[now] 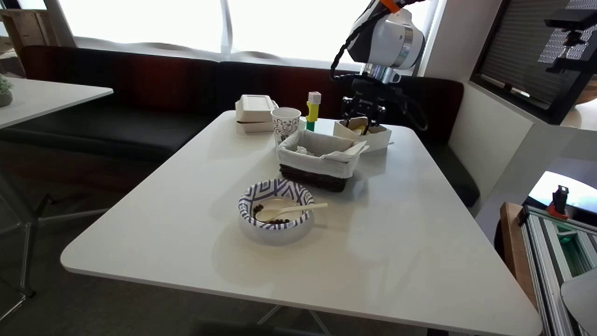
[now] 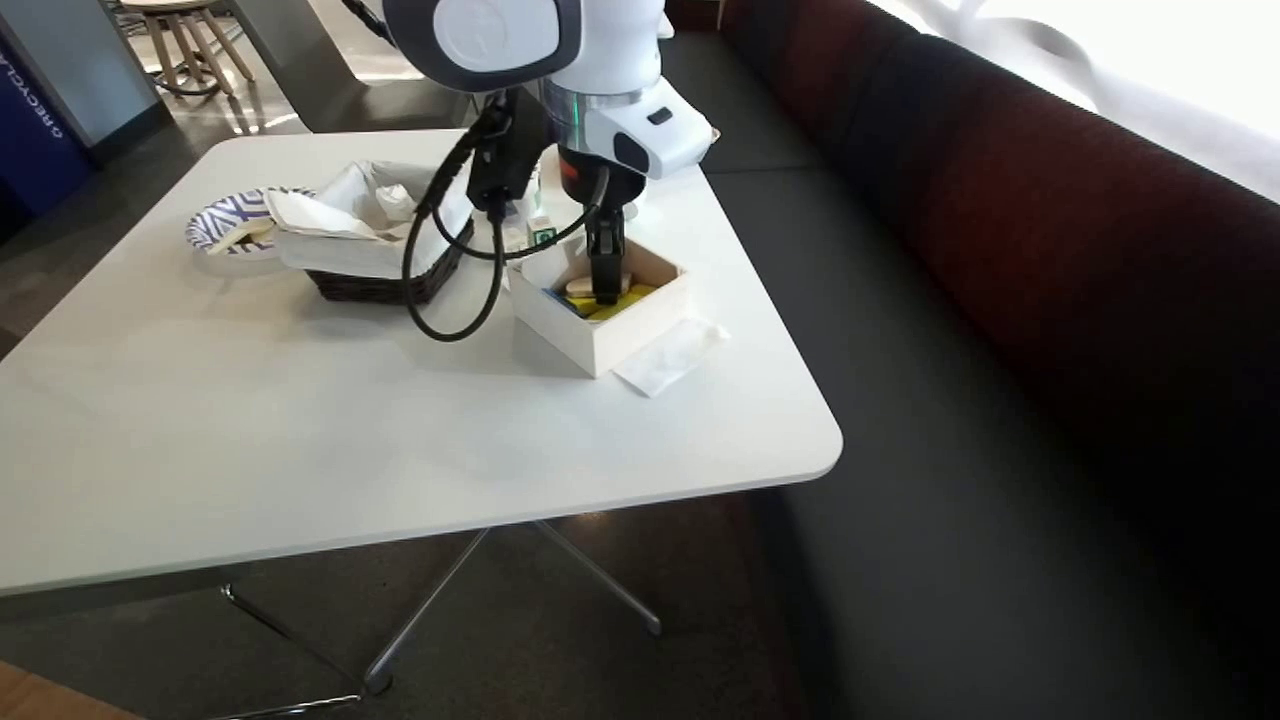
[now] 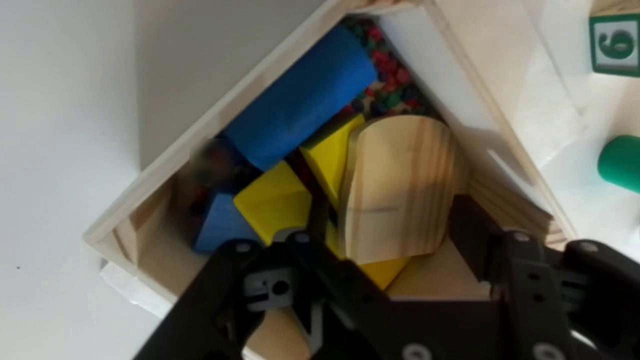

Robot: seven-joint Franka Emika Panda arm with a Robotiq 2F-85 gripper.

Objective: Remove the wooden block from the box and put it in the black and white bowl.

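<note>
1. In both exterior views the white robot arm (image 1: 387, 42) reaches over the counter (image 1: 396, 242), its wrist turned downward.
2. The pincer (image 3: 394, 212) dips into the open pale wooden box (image 1: 378, 140). Its fingers stand spread, one left and one right of the wooden block (image 3: 400, 185) in the wrist view. A narrow gap shows at the block's left; I cannot tell whether the right finger touches it.
3. The wooden block, light tan with brown grain and a rounded far end, lies inside the box, overlapping yellow blocks (image 3: 275, 200) and close to the right wall in the wrist view.
4. The box also holds a blue cylinder (image 3: 302, 97) along its left wall, a blue block (image 3: 222, 225), and small red, green and dark bits (image 3: 387, 65) in the far corner.
5. In an exterior view, a dark wicker basket (image 1: 310, 178) sits nearer than the box and to its left; crumpled white paper (image 1: 305, 150) lies in its white lining (image 1: 317, 162).
6. Nearest there is the blue-and-white patterned bowl (image 1: 275, 186), holding dark brown balls (image 1: 278, 221) and a pale spoon (image 1: 280, 213) whose handle crosses the right rim.
7. Far left on the counter sit a closed white clamshell container (image 1: 255, 109) and, just right, a printed paper cup (image 1: 285, 122).
</note>
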